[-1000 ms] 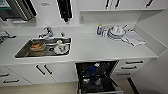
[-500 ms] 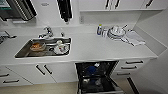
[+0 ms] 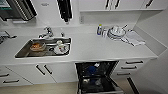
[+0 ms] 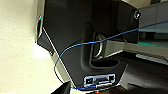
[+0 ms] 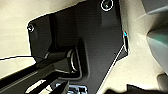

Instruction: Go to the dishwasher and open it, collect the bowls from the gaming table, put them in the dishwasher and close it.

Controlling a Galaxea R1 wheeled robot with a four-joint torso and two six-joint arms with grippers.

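Dishwasher (image 3: 96,77): set under the table's front edge, right of centre; door dropped open toward the camera, dark racks exposed.
Bowl (image 3: 92,70): a blue round shape sits in the upper rack, near the back of the opening; its outline is blurred.
Table (image 3: 90,48): white top running the full width; its front edge passes directly above the open dishwasher; bare surface between sink and dish pile.
Sink (image 3: 43,47): steel basin sunk into the table at left, holding an orange-brown dish and pale crockery; tap at its back edge.
Dish pile (image 3: 116,32): stacked white ware near the back wall at right, a bottle (image 3: 99,30) just beside it, a cloth (image 3: 135,38) toward the right-hand corner.
Drawers (image 3: 130,67): white fronts with dark bar handles flank the opening on both sides.
Floor (image 3: 37,89): pale strip left of the lowered door.
Left tool: state cannot be told.
Right tool: state cannot be told.
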